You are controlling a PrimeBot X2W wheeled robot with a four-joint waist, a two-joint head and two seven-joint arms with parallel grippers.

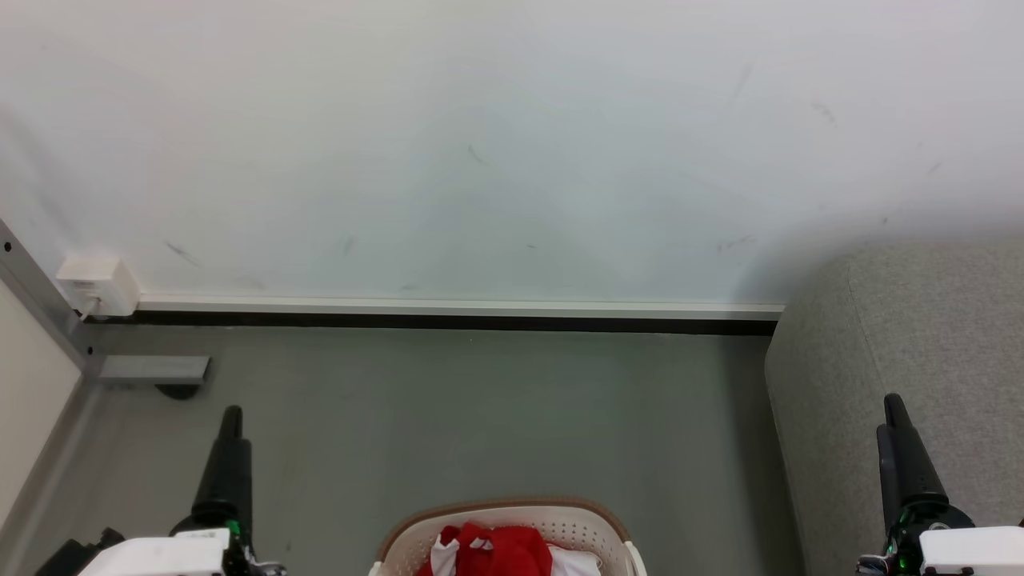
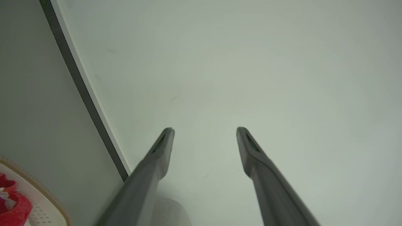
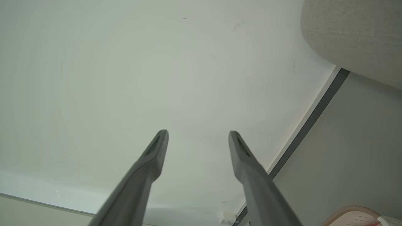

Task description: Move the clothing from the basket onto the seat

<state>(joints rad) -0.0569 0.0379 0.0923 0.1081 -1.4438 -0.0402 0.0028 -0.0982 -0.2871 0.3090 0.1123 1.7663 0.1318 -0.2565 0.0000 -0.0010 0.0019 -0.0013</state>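
The cream basket (image 1: 588, 524) with a brown rim stands on the floor at the bottom middle of the head view. Red and white clothing (image 1: 496, 550) is bunched inside it. The grey seat (image 1: 920, 352) fills the right side. My left gripper (image 1: 230, 424) rises at the lower left, well left of the basket. My right gripper (image 1: 894, 412) rises at the lower right, in front of the seat. Both hold nothing. In the left wrist view the left gripper (image 2: 204, 131) is open toward the wall, with the basket (image 2: 44, 204) and clothing (image 2: 12, 204) at the bottom left. The right gripper (image 3: 198, 134) is open too, the seat (image 3: 355, 34) at top right.
A white wall (image 1: 512, 144) with a dark baseboard (image 1: 448, 322) runs across the back. A white socket box (image 1: 98, 284) sits on it at the left, beside a grey metal post (image 1: 40, 304) and its foot (image 1: 156, 370). Grey floor (image 1: 480, 416) lies between the basket and the wall.
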